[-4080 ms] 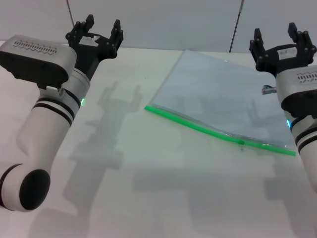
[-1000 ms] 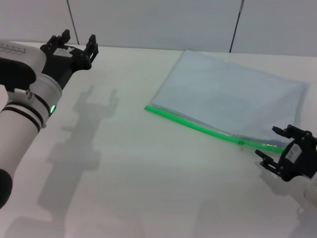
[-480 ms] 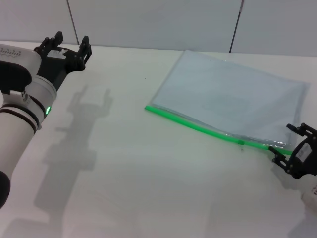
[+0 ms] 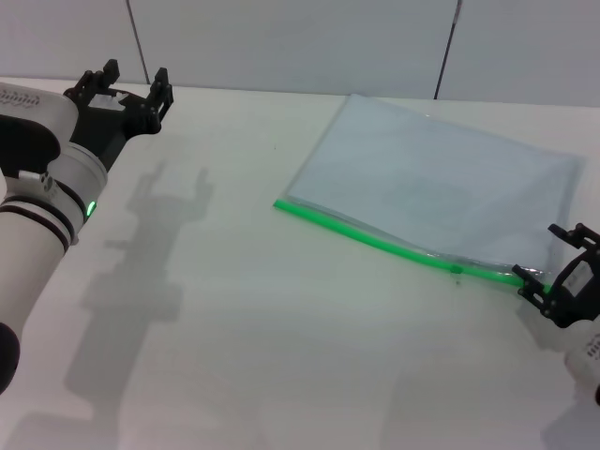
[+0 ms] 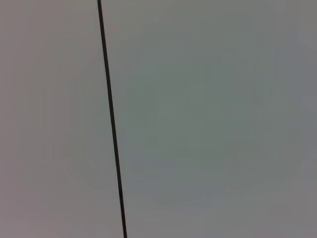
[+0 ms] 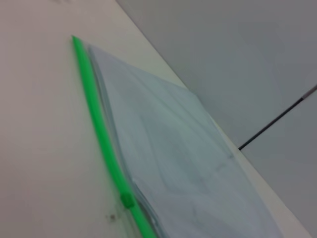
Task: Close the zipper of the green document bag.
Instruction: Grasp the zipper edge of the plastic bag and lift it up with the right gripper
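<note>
The green document bag (image 4: 433,183) lies flat on the white table, a translucent pale blue-grey pouch right of centre. Its zipper (image 4: 375,241) is a bright green strip along the bag's near long edge, with a small slider (image 4: 457,269) toward the right end. My right gripper (image 4: 549,266) is low on the table at the zipper's right end, open, its fingers on either side of the strip's tip. In the right wrist view the zipper (image 6: 101,131) runs away along the bag (image 6: 173,153), with the slider (image 6: 128,200) close by. My left gripper (image 4: 130,81) is raised at the far left, open and holding nothing.
The white table (image 4: 244,328) stretches wide in front and left of the bag. A grey panelled wall (image 4: 300,42) stands behind the table. The left wrist view shows only wall with a dark seam (image 5: 111,124).
My right gripper came down from the back right to the table and slid right to the zipper's right end. My left arm swung left and has since held still.
</note>
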`<state>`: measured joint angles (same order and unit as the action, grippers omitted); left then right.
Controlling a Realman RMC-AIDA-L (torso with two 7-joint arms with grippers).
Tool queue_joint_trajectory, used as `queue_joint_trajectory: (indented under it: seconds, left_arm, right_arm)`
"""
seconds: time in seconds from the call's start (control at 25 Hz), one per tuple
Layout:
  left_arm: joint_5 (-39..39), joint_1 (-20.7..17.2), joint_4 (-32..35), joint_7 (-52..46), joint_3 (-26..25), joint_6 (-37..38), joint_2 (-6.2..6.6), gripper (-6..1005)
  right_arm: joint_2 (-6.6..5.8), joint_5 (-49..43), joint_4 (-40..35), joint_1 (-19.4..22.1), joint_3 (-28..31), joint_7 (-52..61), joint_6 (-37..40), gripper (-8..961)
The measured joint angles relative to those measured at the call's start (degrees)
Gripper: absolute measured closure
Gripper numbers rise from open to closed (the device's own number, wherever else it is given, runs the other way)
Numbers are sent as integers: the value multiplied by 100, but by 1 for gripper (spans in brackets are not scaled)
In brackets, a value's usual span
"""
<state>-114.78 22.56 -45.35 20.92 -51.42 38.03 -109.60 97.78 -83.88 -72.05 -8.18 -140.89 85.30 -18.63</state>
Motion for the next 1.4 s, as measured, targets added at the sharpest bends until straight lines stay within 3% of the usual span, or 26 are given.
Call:
queue_joint_trajectory:
  seconds: [0.44,0.52,0.68,0.88,0.96,1.4]
  left_arm:
    - [16,26,81,-56,-15,-16,-41,349]
    - [20,44,151,-56,-70,-16,-98,349]
    - [20,64,209,-59,-156,-14,-188,350]
    - [19,147,218,-63,-158,-25,-244,350]
    - [9,156,219,-64,-159,-20,-272,349]
    - [-43,183,204,-365,-145,0,-297,349]
  right_arm:
    - [-29,40,-354,80,296,680,-32,296]
    - [-24,25,-386,90,374,859,-42,297]
    - [85,-315,-465,80,487,1408,-223,297]
    - [375,-1242,-414,-20,591,2535,-717,299]
    - [429,-1600,-397,-42,628,3126,-792,300]
    - [445,-2507,-421,-59,589,5514,-1532,300]
